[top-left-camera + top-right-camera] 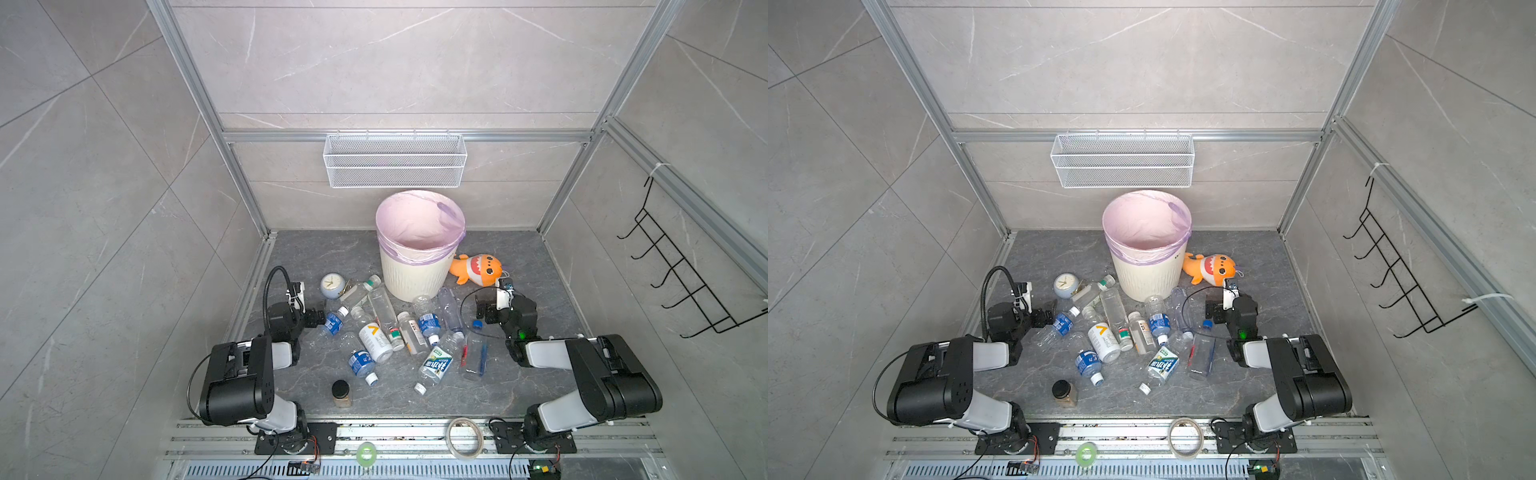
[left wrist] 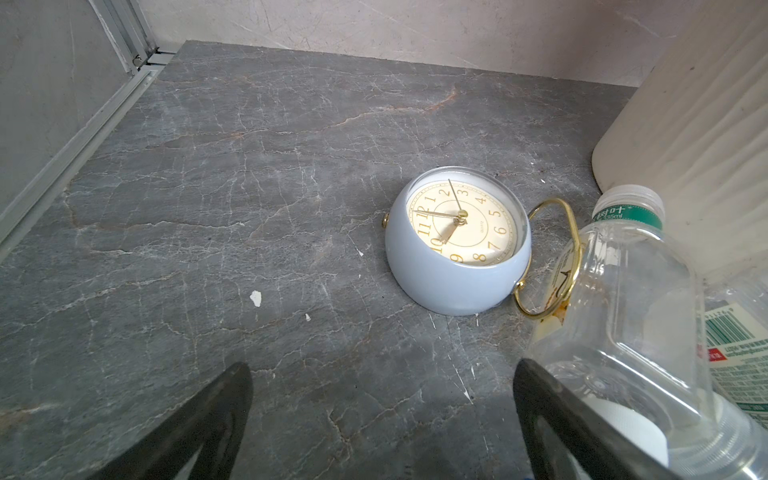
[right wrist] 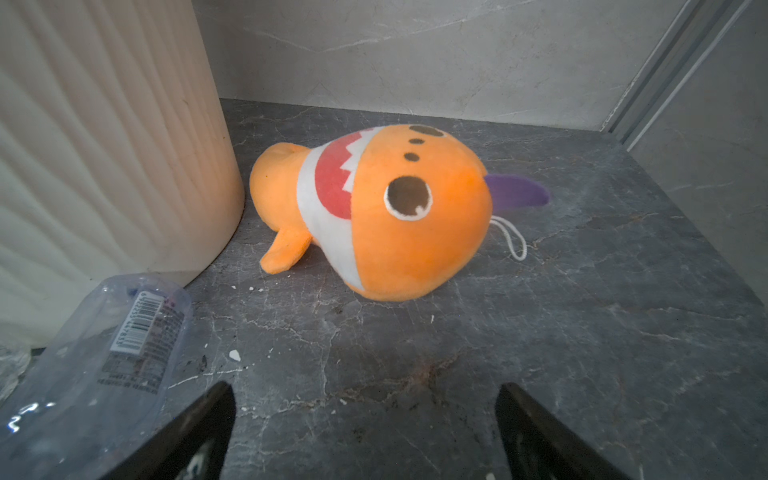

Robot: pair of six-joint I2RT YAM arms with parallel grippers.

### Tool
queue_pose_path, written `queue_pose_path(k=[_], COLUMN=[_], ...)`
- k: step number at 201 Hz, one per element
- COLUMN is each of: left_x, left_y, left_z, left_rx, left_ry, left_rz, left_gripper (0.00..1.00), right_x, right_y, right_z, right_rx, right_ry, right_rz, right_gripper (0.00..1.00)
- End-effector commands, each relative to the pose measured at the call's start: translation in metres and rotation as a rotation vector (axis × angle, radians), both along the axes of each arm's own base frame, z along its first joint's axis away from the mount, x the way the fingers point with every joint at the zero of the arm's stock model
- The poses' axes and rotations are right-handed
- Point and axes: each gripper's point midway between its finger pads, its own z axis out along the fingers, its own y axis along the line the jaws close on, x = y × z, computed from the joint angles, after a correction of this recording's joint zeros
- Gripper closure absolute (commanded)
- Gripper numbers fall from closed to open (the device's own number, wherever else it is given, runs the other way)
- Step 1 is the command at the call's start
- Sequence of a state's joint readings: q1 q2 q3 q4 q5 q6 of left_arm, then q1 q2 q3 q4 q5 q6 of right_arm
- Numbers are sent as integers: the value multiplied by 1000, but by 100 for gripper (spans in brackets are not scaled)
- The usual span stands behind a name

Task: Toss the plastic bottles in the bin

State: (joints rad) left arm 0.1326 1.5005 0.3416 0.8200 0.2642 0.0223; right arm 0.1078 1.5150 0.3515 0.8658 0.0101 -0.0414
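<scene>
Left claw [image 2: 382, 370] gapes, its base cropped; plastic bottles [image 1: 436, 363] seemingly overlap.

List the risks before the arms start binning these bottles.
1. The bottles lie overlapped, so lifting one may roll its neighbours away.
2. The clock sits right beside a clear bottle near the open left gripper and could get knocked.
3. The black-lidded jar might be mistaken for a bottle.

A robotics lab test cell: aluminium-profile frame [image 1: 203, 104], marble-look wall panels [image 1: 395, 62], two arms [image 1: 237, 382] bolted to slotted rails [image 1: 395, 432].
</scene>
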Motion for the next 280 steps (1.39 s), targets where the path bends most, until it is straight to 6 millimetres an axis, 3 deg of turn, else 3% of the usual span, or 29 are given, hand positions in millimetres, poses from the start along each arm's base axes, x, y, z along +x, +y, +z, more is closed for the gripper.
queue_pose_path(k=[1, 99, 124, 146, 184, 201, 224, 245, 267, 280], left_x=[6, 6, 7, 1, -18, -27, -38, -44, -45, -48], left_y=[0, 0, 9, 16, 7, 13, 17, 4, -21, -34], left_z=[13, 14, 17, 33, 68, 92, 109, 122, 132, 134], left_rx=[14, 4, 13, 27, 127, 73, -55, -140, -228, -261], left_ry=[-59, -63, -58, -81, -171, -204, -177, -185, -183, -154], left_rz=[-6, -11, 41, 104, 162, 252, 350, 328, 229, 185], left_gripper=[0, 0, 0, 0, 0, 0, 0, 0, 0, 0], right_x=[3, 5, 4, 4, -5, -11, -23, -28, -22, -24], right_y=[0, -6, -7, -11, -36, -44, -60, -74, -68, -57], right_z=[5, 4, 6, 14, 37, 53, 78, 86, 87, 86], right_rx=[15, 16, 11, 8, -7, -18, 89, 195, 151, 140], right_ry=[-16, -7, -17, -7, -42, -70, -49, 96, 326, 376], right_rz=[3, -32, -36, -69, -230, -297, -448, -626, -649, -614], right_gripper=[1, 1, 1, 0, 0, 1, 1, 1, 1, 1])
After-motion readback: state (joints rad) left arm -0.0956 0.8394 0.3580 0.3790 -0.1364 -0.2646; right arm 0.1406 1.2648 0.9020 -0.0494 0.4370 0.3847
